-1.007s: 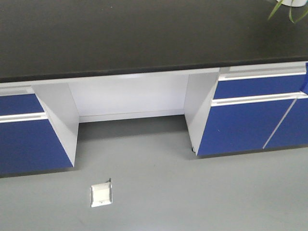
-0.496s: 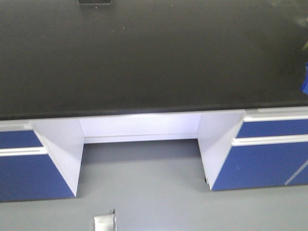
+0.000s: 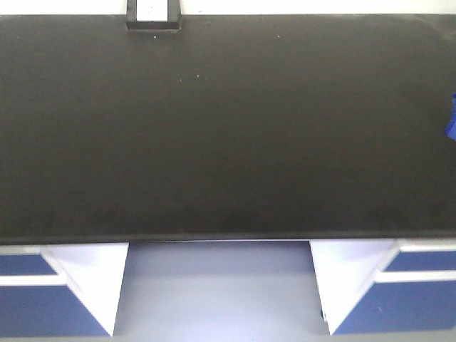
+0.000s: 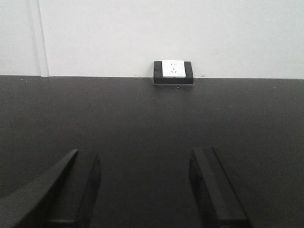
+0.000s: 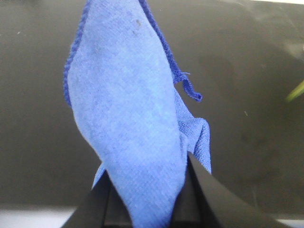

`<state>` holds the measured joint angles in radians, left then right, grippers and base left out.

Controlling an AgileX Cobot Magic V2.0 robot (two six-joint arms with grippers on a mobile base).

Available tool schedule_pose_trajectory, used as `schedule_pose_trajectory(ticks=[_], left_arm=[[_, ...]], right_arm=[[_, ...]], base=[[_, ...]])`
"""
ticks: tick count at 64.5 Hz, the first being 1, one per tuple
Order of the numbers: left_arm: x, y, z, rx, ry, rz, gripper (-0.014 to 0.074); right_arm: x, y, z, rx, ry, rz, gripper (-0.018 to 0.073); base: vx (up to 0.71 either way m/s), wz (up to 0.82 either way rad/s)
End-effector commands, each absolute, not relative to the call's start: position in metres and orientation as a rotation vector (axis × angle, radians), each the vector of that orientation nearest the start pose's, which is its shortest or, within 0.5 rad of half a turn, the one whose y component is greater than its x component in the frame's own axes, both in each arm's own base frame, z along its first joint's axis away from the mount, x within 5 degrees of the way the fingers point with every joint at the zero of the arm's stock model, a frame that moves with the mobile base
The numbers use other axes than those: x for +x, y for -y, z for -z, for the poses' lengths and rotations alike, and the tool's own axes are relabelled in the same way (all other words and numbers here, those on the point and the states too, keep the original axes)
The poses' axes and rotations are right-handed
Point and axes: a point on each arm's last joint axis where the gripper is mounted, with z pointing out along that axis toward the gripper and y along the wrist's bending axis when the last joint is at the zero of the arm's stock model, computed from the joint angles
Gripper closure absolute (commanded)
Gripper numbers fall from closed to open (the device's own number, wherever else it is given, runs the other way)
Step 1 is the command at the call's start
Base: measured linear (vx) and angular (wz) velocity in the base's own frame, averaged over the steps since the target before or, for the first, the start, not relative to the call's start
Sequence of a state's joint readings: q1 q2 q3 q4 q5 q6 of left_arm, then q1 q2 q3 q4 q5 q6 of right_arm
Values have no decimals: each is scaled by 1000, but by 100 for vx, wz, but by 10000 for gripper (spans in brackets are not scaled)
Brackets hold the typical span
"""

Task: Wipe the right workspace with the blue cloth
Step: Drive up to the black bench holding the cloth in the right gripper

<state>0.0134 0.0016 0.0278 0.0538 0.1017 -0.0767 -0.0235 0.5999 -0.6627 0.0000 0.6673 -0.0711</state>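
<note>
The right workspace [image 3: 228, 128] is a wide matte black benchtop filling most of the front view, also seen as the right workspace [image 4: 142, 118] under the left wrist camera. My right gripper [image 5: 147, 190] is shut on the blue cloth [image 5: 128, 109], which hangs in a long fold over the black top. A sliver of the blue cloth [image 3: 451, 117] shows at the right edge of the front view. My left gripper [image 4: 145, 183] is open above the bench, nothing between its fingers.
A small black box with a white socket face [image 3: 152, 16] sits at the back edge by the white wall [image 4: 166, 33]. Blue drawers [image 3: 28, 299] and white panels flank a knee gap [image 3: 217, 285] below the front edge.
The front view has advanced toward the bench: the top now fills most of the frame, the back box has come into view, and the floor plate and plant have left it.
</note>
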Motion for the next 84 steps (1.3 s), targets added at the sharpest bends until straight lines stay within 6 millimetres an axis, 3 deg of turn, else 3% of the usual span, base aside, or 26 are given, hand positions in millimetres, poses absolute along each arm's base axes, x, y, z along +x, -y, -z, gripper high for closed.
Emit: schedule_pose_trajectory(ticks=[1,84], left_arm=[[59,-1,-191,-34,-1573,19,74],[60,-1,-191,-36,-1578,17,74]], right_arm=[[115,3,-344,-53,-1985,70,557],[119,2,-343,-46,-2000,53,557]], base=[[28,6],[13,2]])
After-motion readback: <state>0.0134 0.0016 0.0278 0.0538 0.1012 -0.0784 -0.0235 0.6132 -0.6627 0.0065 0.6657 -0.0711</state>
